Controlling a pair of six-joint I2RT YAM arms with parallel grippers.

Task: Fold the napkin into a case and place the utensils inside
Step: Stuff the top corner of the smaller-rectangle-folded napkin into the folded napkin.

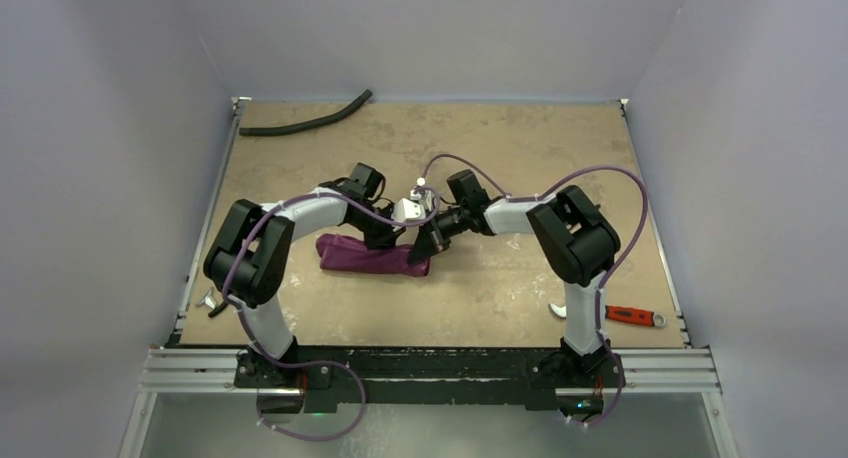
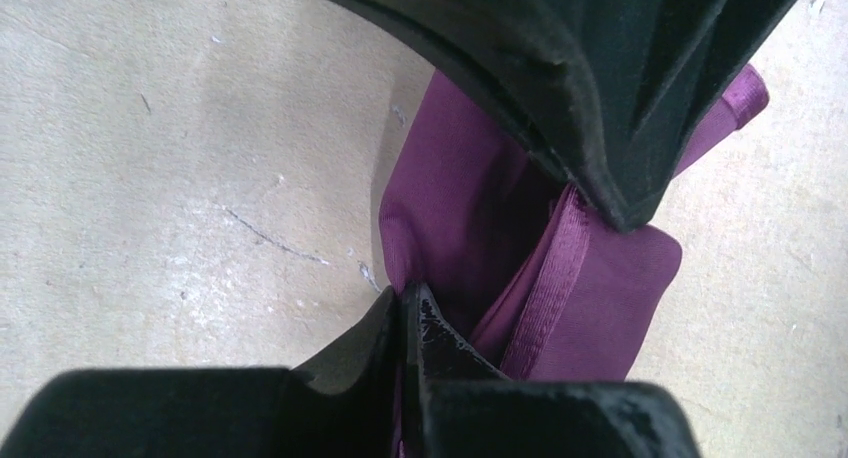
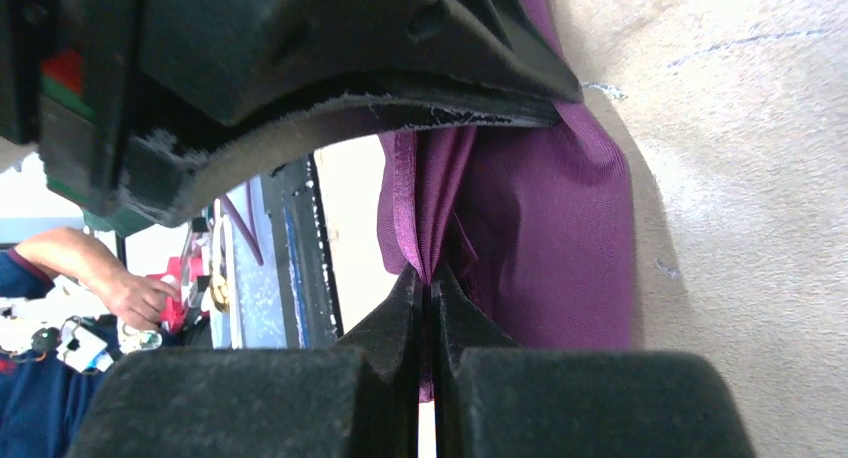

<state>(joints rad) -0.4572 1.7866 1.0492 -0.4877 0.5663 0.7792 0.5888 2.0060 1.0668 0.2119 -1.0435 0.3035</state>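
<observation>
The plum-purple napkin (image 1: 362, 256) lies bunched in a long strip at the middle of the table. My left gripper (image 1: 392, 240) is shut on a fold of it; in the left wrist view the cloth (image 2: 600, 298) is pinched at the closed fingertips (image 2: 405, 296). My right gripper (image 1: 425, 250) is shut on the napkin's right end; in the right wrist view its tips (image 3: 430, 278) clamp a hemmed edge of the cloth (image 3: 560, 228). The two grippers sit close together. The fork and the spoon are not in view.
A black rubber hose (image 1: 305, 123) lies at the back left. A red-handled tool with silver jaws (image 1: 632, 317) lies at the front right by the right arm's base. A small silvery object (image 1: 208, 300) sits at the table's left edge.
</observation>
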